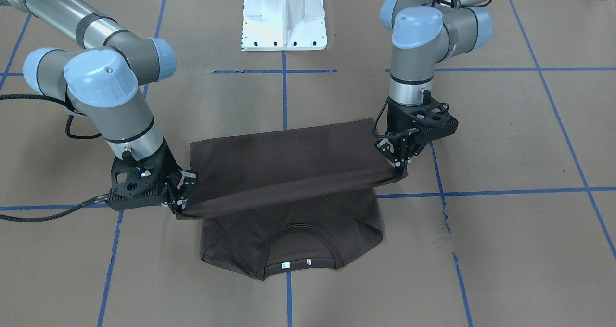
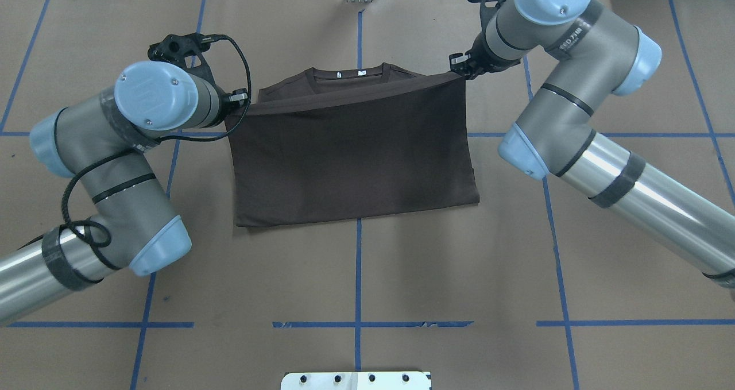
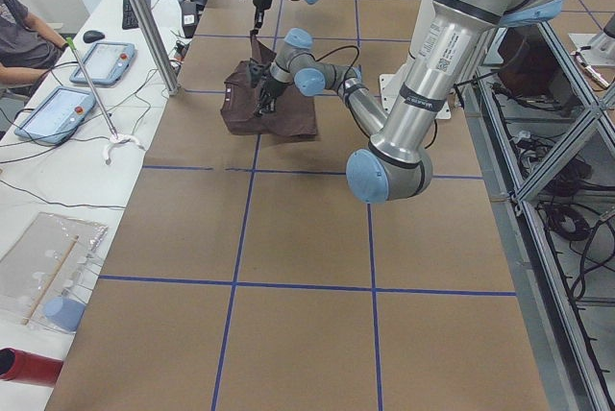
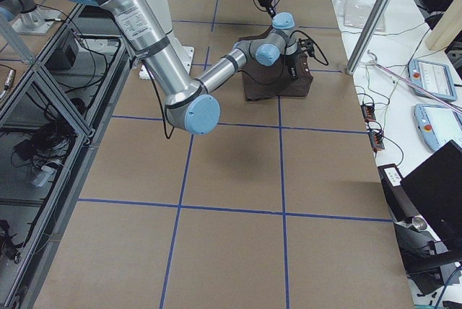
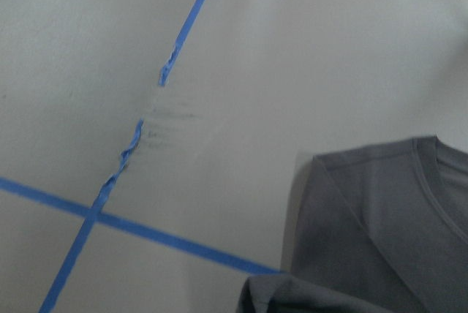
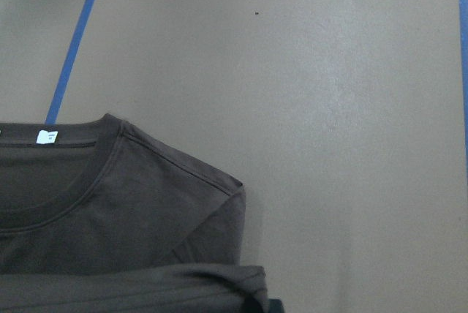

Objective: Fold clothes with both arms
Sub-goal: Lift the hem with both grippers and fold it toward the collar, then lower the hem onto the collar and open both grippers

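Observation:
The clothes are one dark brown T-shirt (image 1: 288, 158) lying on the brown table with its collar (image 1: 301, 250) towards the far side from the robot. Its hem edge is lifted and stretched taut between both arms, over the chest and just short of the collar. My left gripper (image 1: 400, 170) is shut on one hem corner. My right gripper (image 1: 182, 202) is shut on the other, at about the same height. From overhead, the left gripper (image 2: 240, 99) and right gripper (image 2: 459, 68) hold the raised edge above the collar (image 2: 347, 74). Each wrist view shows a shoulder (image 5: 365, 210) (image 6: 168, 203) with held cloth at the bottom edge.
A white pedestal (image 1: 284, 19) stands at the robot's side of the table. Blue tape lines (image 1: 481, 192) cross the brown paper, and one strip is torn and wrinkled (image 1: 445, 211). A person (image 3: 24, 36) sits beside tablets at a side bench.

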{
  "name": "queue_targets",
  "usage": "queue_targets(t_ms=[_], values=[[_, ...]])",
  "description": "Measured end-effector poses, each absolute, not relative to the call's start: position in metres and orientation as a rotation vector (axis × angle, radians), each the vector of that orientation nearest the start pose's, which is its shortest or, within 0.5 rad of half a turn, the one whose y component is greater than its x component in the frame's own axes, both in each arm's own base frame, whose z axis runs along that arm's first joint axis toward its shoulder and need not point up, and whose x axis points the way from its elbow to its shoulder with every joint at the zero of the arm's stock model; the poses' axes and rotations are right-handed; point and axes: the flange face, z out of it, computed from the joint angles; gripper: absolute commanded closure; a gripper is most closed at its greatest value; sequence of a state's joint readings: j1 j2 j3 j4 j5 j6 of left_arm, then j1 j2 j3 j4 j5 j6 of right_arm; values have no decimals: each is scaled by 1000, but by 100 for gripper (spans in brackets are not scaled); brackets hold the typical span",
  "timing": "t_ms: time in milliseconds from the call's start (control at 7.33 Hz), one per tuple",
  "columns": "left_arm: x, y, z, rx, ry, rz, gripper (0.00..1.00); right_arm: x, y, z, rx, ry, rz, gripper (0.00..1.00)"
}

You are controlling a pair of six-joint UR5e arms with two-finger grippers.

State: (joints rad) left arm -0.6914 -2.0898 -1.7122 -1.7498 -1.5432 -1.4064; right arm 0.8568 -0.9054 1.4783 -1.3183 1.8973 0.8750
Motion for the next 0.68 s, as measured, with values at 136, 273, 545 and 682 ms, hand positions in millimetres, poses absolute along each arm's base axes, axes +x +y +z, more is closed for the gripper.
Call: queue_targets(t_ms=[136,273,545,682], values=[[426,-542,289,385,760,-517,100,-409,-632,278,358,-799,21,100],[433,-555,297,390,758,-519,100,-418,-645,290,376,-812,23,100],[445,-569,310,395,756,-518,100,-426,-658,313,395,-827,24,100],[451,-575,311,395,753,-518,100,-427,-660,315,398,-829,25,100]])
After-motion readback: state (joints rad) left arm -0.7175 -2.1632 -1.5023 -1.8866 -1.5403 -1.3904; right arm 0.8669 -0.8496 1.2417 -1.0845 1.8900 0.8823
